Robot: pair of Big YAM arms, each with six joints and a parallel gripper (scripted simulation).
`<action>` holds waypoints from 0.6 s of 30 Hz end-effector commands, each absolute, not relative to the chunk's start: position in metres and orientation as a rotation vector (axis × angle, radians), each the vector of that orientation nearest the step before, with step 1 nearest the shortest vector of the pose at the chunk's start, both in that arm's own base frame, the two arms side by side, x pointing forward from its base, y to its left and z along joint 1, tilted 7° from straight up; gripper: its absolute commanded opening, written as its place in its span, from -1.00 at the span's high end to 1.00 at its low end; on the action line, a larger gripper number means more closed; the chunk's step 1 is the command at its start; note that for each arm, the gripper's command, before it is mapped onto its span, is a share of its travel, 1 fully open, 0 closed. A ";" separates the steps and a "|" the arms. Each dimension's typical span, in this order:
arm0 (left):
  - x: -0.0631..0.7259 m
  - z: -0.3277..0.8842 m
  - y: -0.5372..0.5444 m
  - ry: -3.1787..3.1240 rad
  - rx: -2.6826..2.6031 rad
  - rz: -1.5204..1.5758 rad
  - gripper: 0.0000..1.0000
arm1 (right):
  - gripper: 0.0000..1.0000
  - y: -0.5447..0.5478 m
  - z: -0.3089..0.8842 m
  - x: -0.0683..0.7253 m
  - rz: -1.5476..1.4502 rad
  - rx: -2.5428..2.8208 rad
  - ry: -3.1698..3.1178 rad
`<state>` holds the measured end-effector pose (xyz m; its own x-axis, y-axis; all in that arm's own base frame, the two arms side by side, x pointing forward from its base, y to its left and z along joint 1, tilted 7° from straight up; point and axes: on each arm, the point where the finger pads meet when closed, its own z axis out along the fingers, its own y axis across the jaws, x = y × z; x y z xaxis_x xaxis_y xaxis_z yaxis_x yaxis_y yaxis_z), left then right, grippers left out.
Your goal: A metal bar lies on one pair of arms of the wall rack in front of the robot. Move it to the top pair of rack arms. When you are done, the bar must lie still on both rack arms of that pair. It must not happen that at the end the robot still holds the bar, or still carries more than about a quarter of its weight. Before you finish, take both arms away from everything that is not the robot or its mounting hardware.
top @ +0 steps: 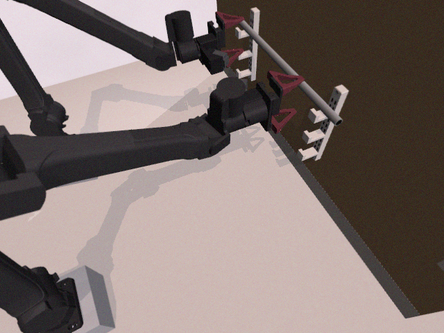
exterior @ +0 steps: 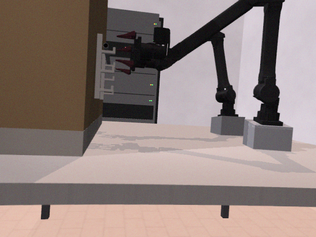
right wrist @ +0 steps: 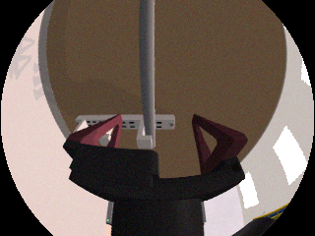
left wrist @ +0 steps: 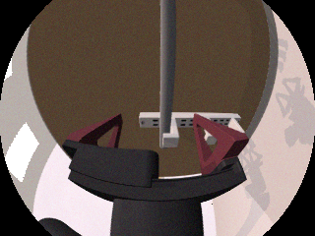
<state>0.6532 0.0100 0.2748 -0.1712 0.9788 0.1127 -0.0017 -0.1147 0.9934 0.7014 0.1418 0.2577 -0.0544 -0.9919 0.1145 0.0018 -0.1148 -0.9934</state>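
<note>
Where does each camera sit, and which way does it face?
Top: above the table, looking obliquely down at the rack; both arms show.
Exterior: off the robot's left side, looking across the table; both arms show.
Left wrist: on the left arm, facing the rack; left gripper shows.
Right wrist: likewise, with right gripper.
Both wrist views share the bar.
</note>
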 end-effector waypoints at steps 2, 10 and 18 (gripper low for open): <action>0.646 0.303 0.003 1.222 1.147 1.446 -1.00 | -1.00 0.149 0.292 0.692 -1.343 -1.199 1.149; 0.636 0.303 0.001 1.221 1.147 1.446 -1.00 | -1.00 0.150 0.291 0.683 -1.343 -1.199 1.149; 0.629 0.303 -0.001 1.221 1.147 1.446 -1.00 | -1.00 0.151 0.291 0.676 -1.343 -1.199 1.149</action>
<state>0.6347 0.0057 0.2757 -0.1702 0.9790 0.1120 -0.0042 -0.1144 0.9934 0.6830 0.1432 0.2588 -0.0547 -0.9920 0.1134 0.0047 -0.1138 -0.9935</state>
